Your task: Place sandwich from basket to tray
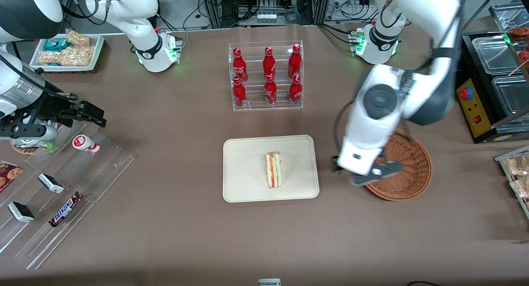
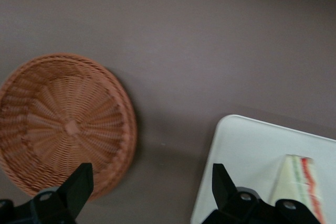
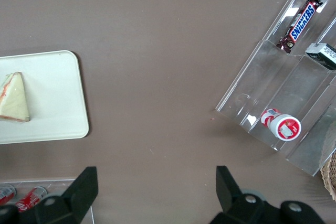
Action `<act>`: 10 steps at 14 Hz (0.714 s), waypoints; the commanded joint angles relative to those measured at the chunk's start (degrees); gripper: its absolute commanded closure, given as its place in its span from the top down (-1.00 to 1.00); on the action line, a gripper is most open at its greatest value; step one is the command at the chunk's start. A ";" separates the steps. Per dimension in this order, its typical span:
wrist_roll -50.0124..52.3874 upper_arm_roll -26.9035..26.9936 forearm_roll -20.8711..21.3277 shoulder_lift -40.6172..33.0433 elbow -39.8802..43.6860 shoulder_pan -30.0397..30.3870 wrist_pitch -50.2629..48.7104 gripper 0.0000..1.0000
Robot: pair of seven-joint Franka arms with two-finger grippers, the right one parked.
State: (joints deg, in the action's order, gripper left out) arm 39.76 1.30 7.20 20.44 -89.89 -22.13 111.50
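Observation:
The sandwich (image 1: 273, 169) lies on the cream tray (image 1: 244, 187), a pale wedge with red and green filling along its edge. It also shows on the tray (image 2: 247, 156) in the left wrist view (image 2: 299, 182). The wicker basket (image 1: 411, 170) stands beside the tray toward the working arm's end of the table and holds nothing (image 2: 63, 124). My left gripper (image 1: 363, 176) hangs open and empty above the bare table between the tray and the basket (image 2: 152, 182), partly over the basket's rim.
A clear rack of red cola bottles (image 1: 266, 77) stands farther from the front camera than the tray. A stepped acrylic rack with snack bars (image 1: 62, 187) lies toward the parked arm's end. A white tray of snack bags (image 1: 68, 50) sits by the parked arm's base.

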 commanded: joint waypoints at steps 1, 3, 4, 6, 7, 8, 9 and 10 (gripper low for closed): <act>-7.83 -0.77 -2.53 -9.08 -9.15 6.11 -0.85 1.00; -14.50 -0.77 -2.71 -12.16 -11.35 9.89 -3.38 1.00; -18.62 -0.77 -2.71 -13.04 -11.53 12.00 -5.49 1.00; -25.05 -0.77 -3.76 -14.71 -11.45 15.17 -7.96 1.00; -27.43 -0.77 -4.20 -15.77 -11.45 16.05 -9.71 1.00; -30.32 -0.77 -4.21 -17.00 -11.45 16.41 -12.60 1.00; -33.48 -0.77 -4.30 -17.96 -11.36 16.59 -14.89 1.00; -36.47 -1.04 -4.38 -19.45 -11.10 17.63 -16.39 1.00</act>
State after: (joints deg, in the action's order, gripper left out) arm 8.37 1.33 3.69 4.74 -99.77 -5.91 97.88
